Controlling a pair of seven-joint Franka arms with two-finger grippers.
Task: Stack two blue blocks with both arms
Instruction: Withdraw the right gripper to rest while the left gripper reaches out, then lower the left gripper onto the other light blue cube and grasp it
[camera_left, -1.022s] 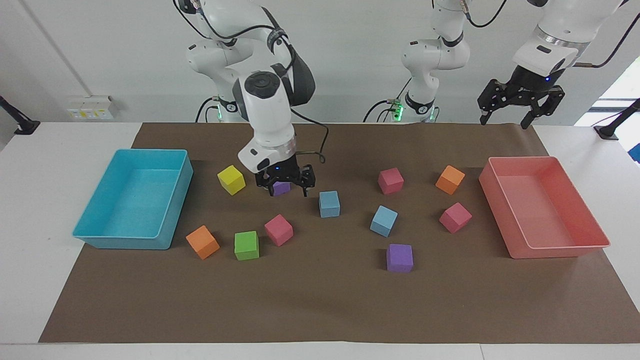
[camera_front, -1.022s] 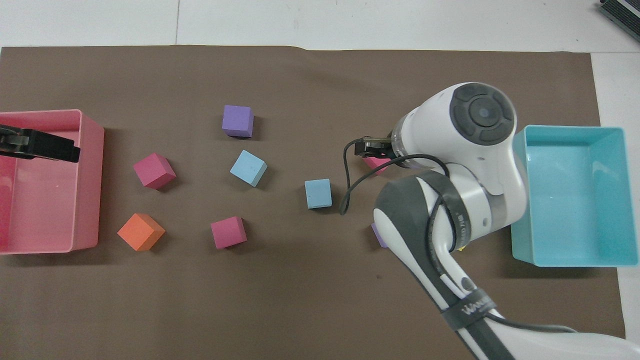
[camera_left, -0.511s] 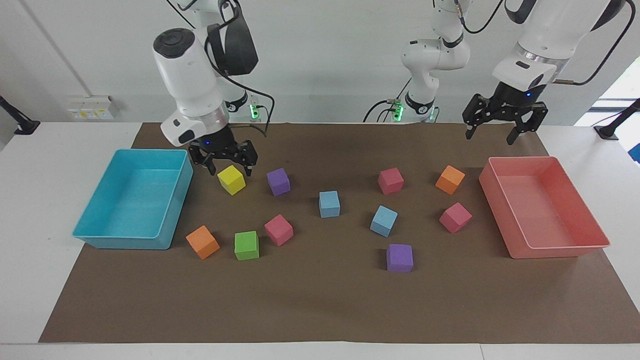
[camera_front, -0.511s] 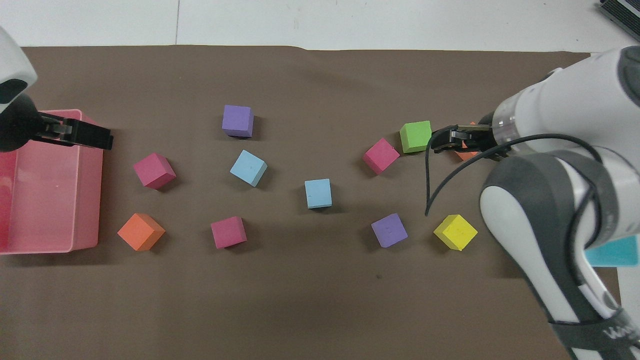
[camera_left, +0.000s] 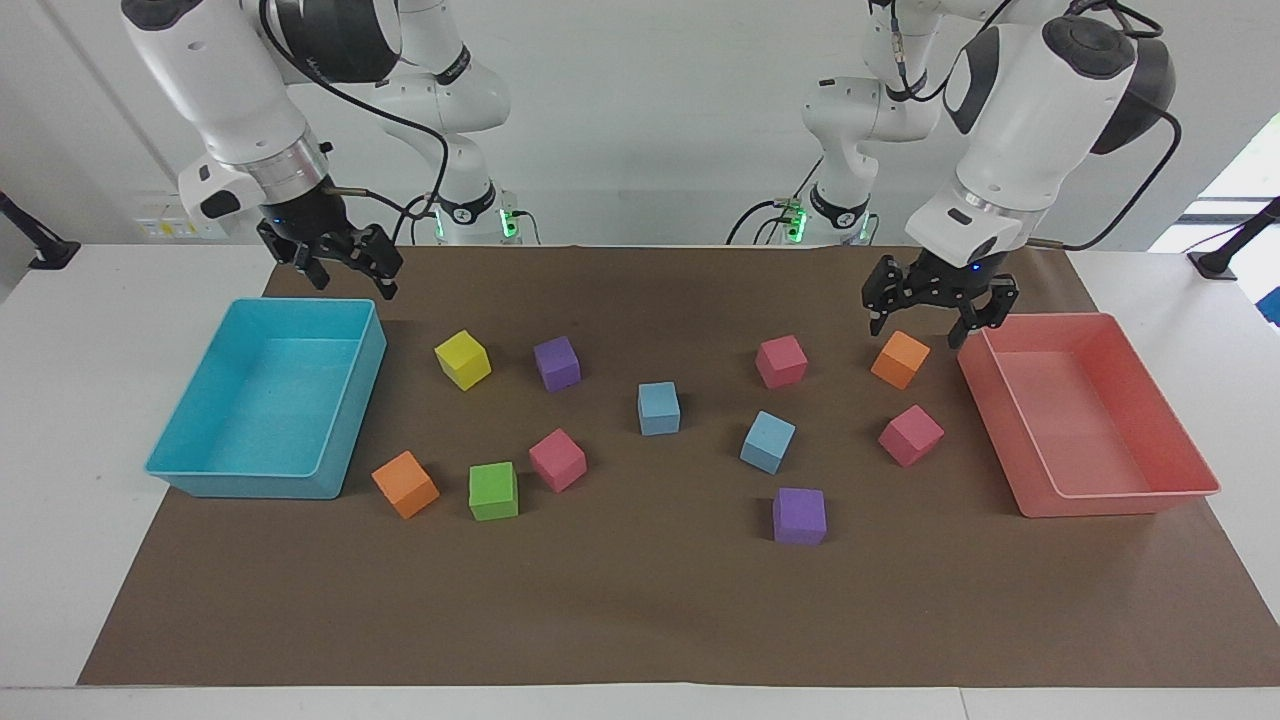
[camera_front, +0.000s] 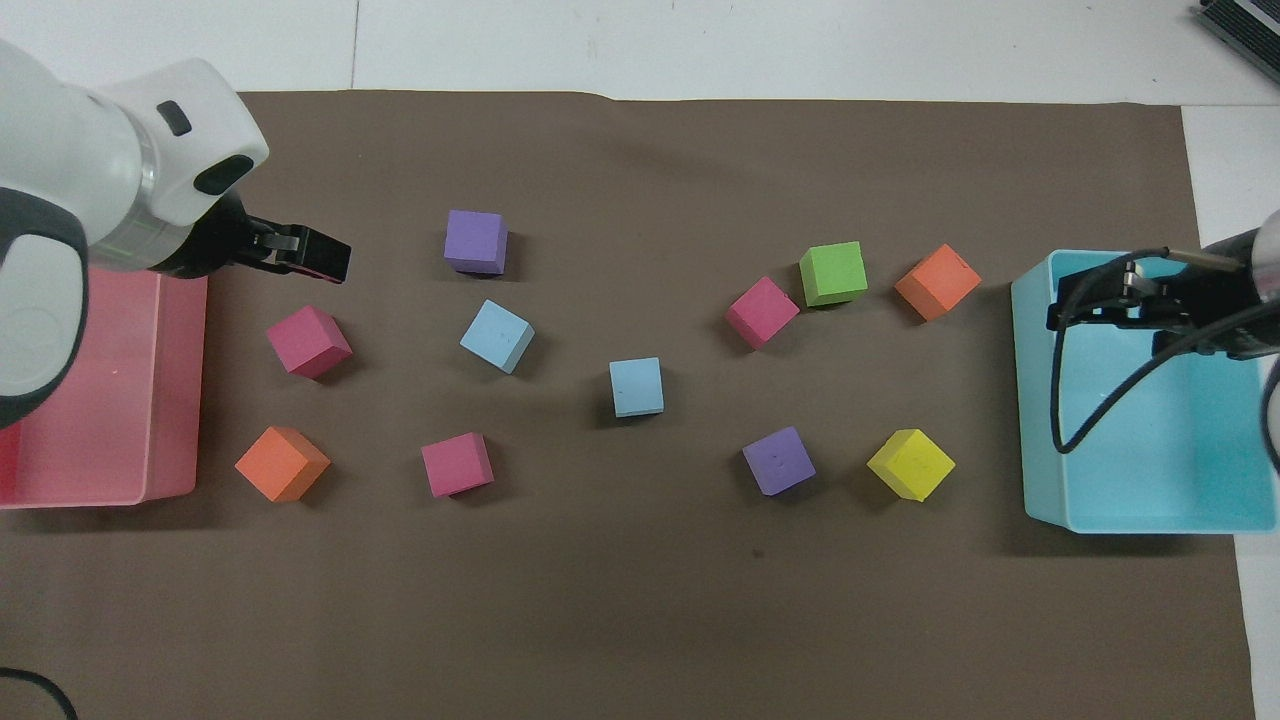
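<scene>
In the facing view, our left gripper (camera_left: 927, 324) hangs with its fingers spread and empty, high above the mat beside the salmon-pink plastic tray (camera_left: 1100, 500). Our right gripper (camera_left: 345, 275) is raised over the turquoise plastic tray, fingers likewise apart and holding nothing. The two small sky-blue matte foam blocks sit apart on the brown paper mat (camera_left: 640, 610): one blue block (camera_left: 768, 442) lies well clear of the left fingertips, farther from the robots and toward mid-table; the other blue block (camera_left: 659, 408) rests near the centre, far from either pair of fingers.

In the overhead view, we see the left gripper (camera_front: 312, 254) over bare mat beside a magenta foam cube (camera_front: 309, 341), and the right gripper (camera_front: 1110, 300) over the turquoise tray (camera_front: 1140, 520). The tilted blue block (camera_front: 497, 336) and the square-set one (camera_front: 637, 387) lie between them.

We judge nothing stacked yet. To do it well, we should turn the fingers to match the tilted block's faces, descend straight, and avoid the purple foam cube (camera_front: 476, 241) nearby.
</scene>
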